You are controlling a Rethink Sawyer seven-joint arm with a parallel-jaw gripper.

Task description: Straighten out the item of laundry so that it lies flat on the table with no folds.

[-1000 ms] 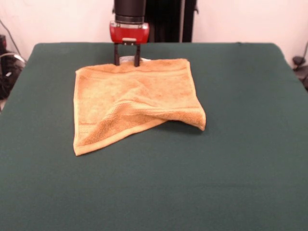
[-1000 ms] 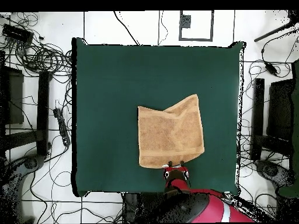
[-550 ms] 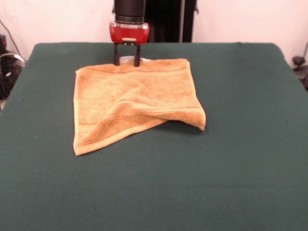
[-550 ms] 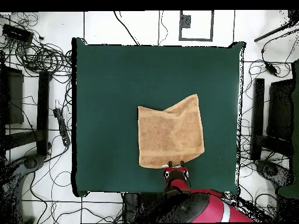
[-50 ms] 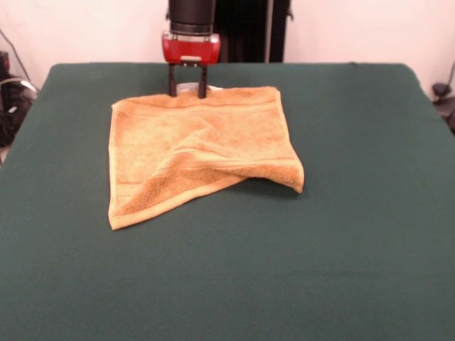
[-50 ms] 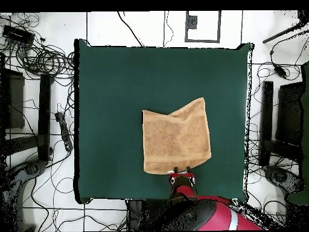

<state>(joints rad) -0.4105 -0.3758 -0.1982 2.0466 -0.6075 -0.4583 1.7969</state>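
The item of laundry [image 5: 199,149], a golden-orange towel, lies on the green table [image 5: 355,249], a little left of the middle and toward the far side. Its near right part is folded and humps up at the right corner, so the near edge runs on a slant. In the overhead view the towel [image 6: 176,138] has a notched upper edge on the table [image 6: 121,90]. My gripper [image 5: 187,92] stands upright at the towel's far hem with its two dark fingers apart, open, their tips at the hem. From above the gripper [image 6: 181,170] sits at the towel's lower edge.
Tangled cables [image 6: 36,54] and dark equipment [image 6: 18,115] lie on the floor around the table's left and right sides. Bare green cloth stretches wide around the towel, most of all toward the near side in the front view.
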